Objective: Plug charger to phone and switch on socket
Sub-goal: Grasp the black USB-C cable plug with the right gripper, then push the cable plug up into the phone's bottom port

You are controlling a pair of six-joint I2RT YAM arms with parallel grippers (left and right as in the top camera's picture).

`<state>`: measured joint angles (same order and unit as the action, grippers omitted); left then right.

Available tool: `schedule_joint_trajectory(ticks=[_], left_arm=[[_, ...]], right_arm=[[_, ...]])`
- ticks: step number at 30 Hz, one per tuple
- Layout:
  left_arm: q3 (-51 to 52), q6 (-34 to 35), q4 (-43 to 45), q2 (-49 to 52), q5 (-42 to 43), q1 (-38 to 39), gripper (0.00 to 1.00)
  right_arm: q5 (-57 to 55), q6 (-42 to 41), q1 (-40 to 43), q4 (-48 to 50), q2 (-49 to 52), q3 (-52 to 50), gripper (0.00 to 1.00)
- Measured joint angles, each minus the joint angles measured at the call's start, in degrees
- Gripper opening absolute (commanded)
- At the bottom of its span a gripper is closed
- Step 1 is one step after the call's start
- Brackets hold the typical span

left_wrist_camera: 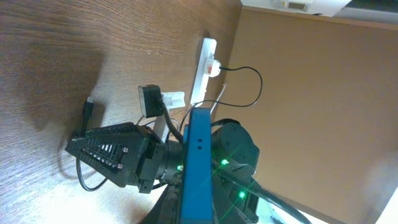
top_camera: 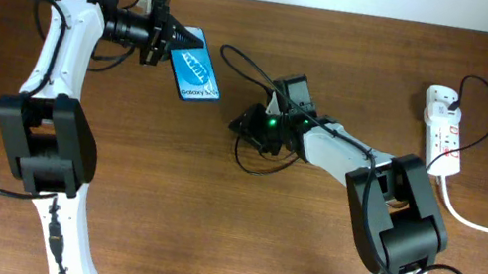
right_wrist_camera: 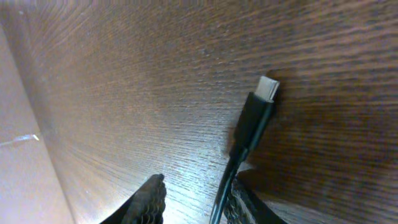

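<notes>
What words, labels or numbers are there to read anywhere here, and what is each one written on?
"Galaxy S25": white letters on the blue screen of the phone, small but legible from overhead.
Power strip: red marks only, too small to read.
Charger plug: no writing shows.
Nothing else carries text.

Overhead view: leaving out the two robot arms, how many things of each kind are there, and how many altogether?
phone: 1
charger cable: 1
white power strip: 1
Total: 3
</notes>
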<state>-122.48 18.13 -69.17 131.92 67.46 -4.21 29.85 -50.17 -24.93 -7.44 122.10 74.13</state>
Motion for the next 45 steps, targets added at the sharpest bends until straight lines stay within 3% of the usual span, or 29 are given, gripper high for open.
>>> schedule_joint_trajectory(ticks=[6, 7, 9, 14, 17, 19, 25, 27, 28, 30, 31, 33, 35, 37, 42, 45], left_arm=[[0.0, 0.0, -0.28, 0.0, -0.02, 0.0, 0.0], [0.0, 0.0, -0.46, 0.0, -0.02, 0.0, 0.0], [0.0, 0.0, -0.7, 0.0, -0.04, 0.0, 0.0], [0.0, -0.17, -2.64, 0.0, -0.07, 0.0, 0.0], [0.0, -0.17, -3.21, 0.0, -0.02, 0.0, 0.0], [0.0, -0.72, -3.45, 0.0, 1.01, -0.02, 0.0], [0.0, -7.23, -0.15, 0.0, 13.31, 0.0, 0.0], [0.0, -7.89, 0.92, 0.0, 16.33, 0.0, 0.0], [0.0, -7.91, 0.98, 0.0, 16.85, 0.0, 0.0], [0.0, -8.11, 1.16, 0.0, 17.64, 0.0, 0.0], [0.0, -8.09, 1.36, 0.0, 17.73, 0.0, 0.0], [0.0, -8.09, 1.36, 0.0, 17.81, 0.22, 0.0], [0.0, -8.09, 1.4, 0.0, 17.86, 0.85, 0.0], [0.0, -8.11, 1.51, 0.0, 17.84, 1.42, 0.0], [0.0, -8.11, 3.61, 0.0, 18.56, 1.62, 0.0], [0.0, -8.11, 4.13, 0.0, 19.43, 1.6, 0.0]], right_arm=[[-2.16, -0.63, 0.0, 1.81, 0.79, 0.48, 0.31], [-2.16, -0.63, 0.0, 1.81, 0.92, 0.68, 0.26], [-2.4, -0.63, 0.0, 1.81, 1.07, 0.68, 0.04], [-0.94, 2.03, 0.7, 1.49, 1.7, 0.7, 0.04], [7.32, 11.43, 4.74, 1.75, 0.9, 0.68, 0.04], [20.35, 18.25, 10.45, 1.86, -5.29, 0.66, 0.04], [43.58, 20.98, 13.11, 0.59, -21.99, 0.68, 0.04], [43.82, 21.88, 13.11, -9.6, -26.58, 0.74, 0.04], [41.66, 25.27, 13.11, -21.0, -30.84, 0.92, 0.04], [36.85, 31.5, 13.11, -34.97, -37.03, 1.16, 0.04], [35.36, 33.53, 12.57, -37.07, -37.94, 1.18, 0.04], [33.4, 33.83, 6.6, -30.16, -36.7, -0.68, 0.04], [32.33, 27.91, -1.36, -16.59, -33.57, -2.12, 0.04], [31.12, 23.54, -4.72, -11.76, -31.56, -2.38, 0.04], [28.22, 14.6, -5.55, -3.98, -26.8, -2.6, 0.04], [28.57, 10.32, -5.22, 6.71, -26.8, -6.93, 0.04]])
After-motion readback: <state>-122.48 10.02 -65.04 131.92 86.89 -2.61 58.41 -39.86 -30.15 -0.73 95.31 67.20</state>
